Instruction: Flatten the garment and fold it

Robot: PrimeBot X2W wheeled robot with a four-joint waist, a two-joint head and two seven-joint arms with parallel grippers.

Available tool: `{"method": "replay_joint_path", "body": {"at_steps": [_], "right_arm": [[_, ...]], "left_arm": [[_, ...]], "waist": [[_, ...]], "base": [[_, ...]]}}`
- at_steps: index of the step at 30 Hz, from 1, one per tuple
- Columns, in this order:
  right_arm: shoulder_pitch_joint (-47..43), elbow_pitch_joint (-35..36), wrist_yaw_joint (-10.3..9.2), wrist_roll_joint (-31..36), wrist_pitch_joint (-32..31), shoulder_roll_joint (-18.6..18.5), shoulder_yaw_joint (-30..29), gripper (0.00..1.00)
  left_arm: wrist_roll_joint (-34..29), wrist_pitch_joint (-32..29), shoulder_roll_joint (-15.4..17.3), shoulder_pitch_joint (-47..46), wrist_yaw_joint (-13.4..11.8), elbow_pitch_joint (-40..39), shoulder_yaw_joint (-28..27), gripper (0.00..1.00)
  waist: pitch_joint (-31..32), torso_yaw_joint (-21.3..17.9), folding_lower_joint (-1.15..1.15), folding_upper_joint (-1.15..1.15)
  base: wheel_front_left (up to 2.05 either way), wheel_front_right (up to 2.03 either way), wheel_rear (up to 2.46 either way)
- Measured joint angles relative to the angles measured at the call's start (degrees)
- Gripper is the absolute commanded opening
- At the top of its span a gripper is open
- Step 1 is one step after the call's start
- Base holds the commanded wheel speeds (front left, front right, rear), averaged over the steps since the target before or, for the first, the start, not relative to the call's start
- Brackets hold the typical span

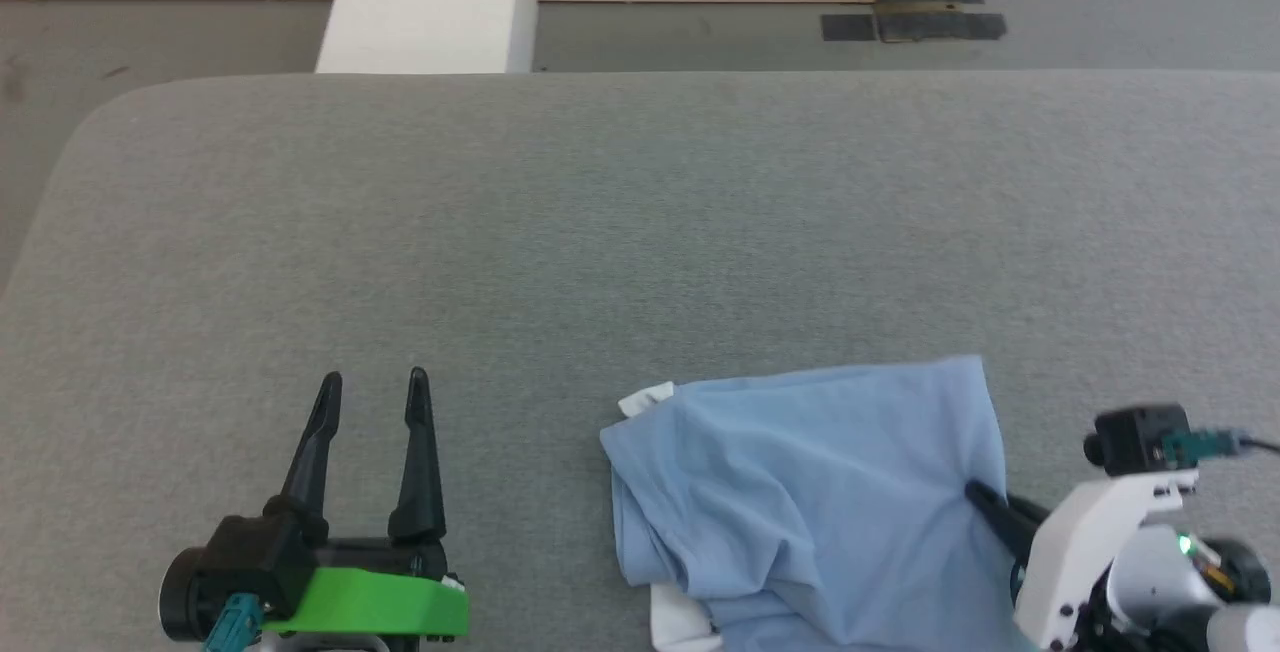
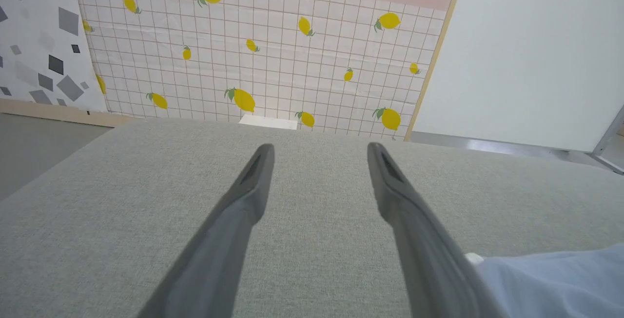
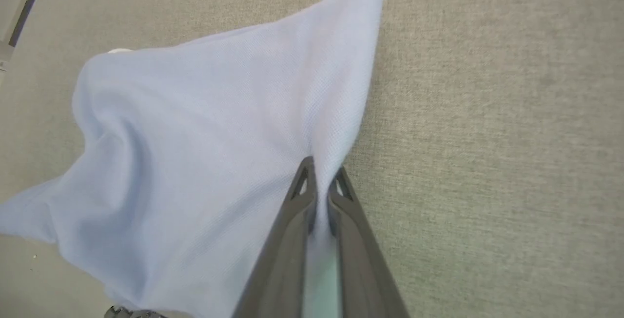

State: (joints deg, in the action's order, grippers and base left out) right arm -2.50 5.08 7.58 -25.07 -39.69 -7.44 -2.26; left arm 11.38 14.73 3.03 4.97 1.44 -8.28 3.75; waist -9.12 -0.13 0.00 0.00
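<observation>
1. Toward 5 o'clock on the grey bench (image 1: 640, 232), as the head view has it, lies the garment (image 1: 810, 492), a light blue heap rumpled and folded over itself (no sleeve or logo can be made out).
2. A white edge (image 1: 645, 398) peeks out at its 10 o'clock corner, and a white patch (image 1: 680, 622) shows at its 7 o'clock side.
3. The right gripper (image 3: 321, 174) comes in from 4 o'clock, its pale forearm (image 1: 1090, 532) slanting low over the bench and its fingers pointing toward 10 o'clock.
4. Its two fingers are pressed almost together, with a ridge of blue fabric pinched between them at the garment's 3 o'clock edge.
5. From that pinch, in the right wrist view, the cloth fans out toward 9 o'clock and runs up to a pointed corner near 12 o'clock.
6. The left gripper (image 1: 374, 382) hovers at 7 o'clock above the bench, well apart from the garment, fingers pointing to 12 o'clock, spread wide and holding nothing.
7. In the left wrist view those fingers are held level, well above the bench, with a lemon-patterned wall (image 2: 253, 64) beyond.
</observation>
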Motion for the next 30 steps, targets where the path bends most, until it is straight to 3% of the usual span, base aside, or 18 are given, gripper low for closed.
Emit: {"method": "replay_joint_path", "body": {"at_steps": [15, 30], "right_arm": [[14.25, -2.21, 0.01, 2.19, 0.63, -18.76, 6.92, 0.00], [26.74, -15.26, 0.01, 7.48, 9.74, -34.78, 9.42, 0.00]], "left_arm": [[-3.54, 0.02, 0.16, -3.25, 0.60, -2.79, 1.55, 1.00], [-6.80, -2.34, 3.39, -8.12, 0.52, -6.77, 1.68, 1.00]], "waist": [[-4.53, -7.50, 0.00, 0.00], [-13.44, -14.93, 0.01, 0.00]], "base": [[0.00, 0.00, 0.00], [0.00, 0.00, 0.00]]}}
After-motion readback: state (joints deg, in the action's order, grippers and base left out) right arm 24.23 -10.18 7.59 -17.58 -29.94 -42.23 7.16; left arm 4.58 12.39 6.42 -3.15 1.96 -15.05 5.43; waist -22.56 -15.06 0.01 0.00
